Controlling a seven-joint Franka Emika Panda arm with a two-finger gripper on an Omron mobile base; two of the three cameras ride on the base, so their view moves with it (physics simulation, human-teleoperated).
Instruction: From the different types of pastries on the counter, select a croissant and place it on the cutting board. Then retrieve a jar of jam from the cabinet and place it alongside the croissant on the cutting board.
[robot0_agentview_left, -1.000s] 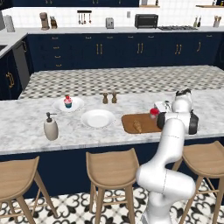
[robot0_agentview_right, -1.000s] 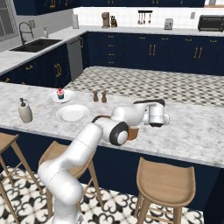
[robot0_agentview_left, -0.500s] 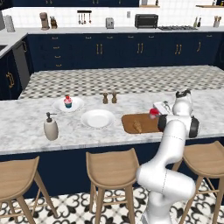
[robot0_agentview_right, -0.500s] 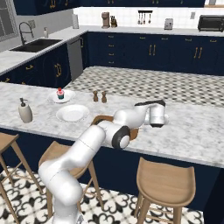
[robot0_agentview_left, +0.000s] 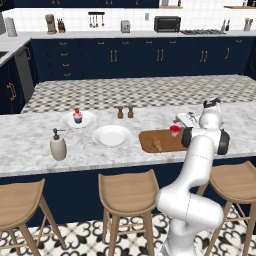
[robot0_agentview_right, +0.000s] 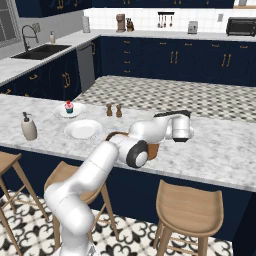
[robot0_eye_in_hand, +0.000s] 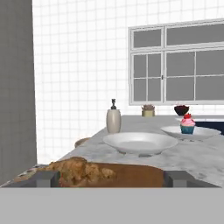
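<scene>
A golden croissant (robot0_agentview_left: 157, 145) lies on the wooden cutting board (robot0_agentview_left: 150, 138) at the island's front edge. A small red-topped jam jar (robot0_agentview_left: 174, 130) stands on the board's right end. My gripper (robot0_agentview_left: 181, 122) hangs low just right of the jar, pointing left along the counter. In the hand view the croissant (robot0_eye_in_hand: 76, 169) rests on the board (robot0_eye_in_hand: 135, 175) close ahead, and the gripper (robot0_eye_in_hand: 110, 177) is open with its fingertips (robot0_eye_in_hand: 46, 177) wide apart and nothing between them. The jar is hidden from the hand view. From the right, the arm covers most of the board (robot0_agentview_right: 153, 150).
An empty white plate (robot0_agentview_left: 111, 135) sits left of the board. Further left stand a cupcake (robot0_agentview_left: 77, 116) on its plate and a soap dispenser (robot0_agentview_left: 58, 145). Salt and pepper shakers (robot0_agentview_left: 125, 111) stand behind. Wooden stools (robot0_agentview_left: 127, 187) line the island's front.
</scene>
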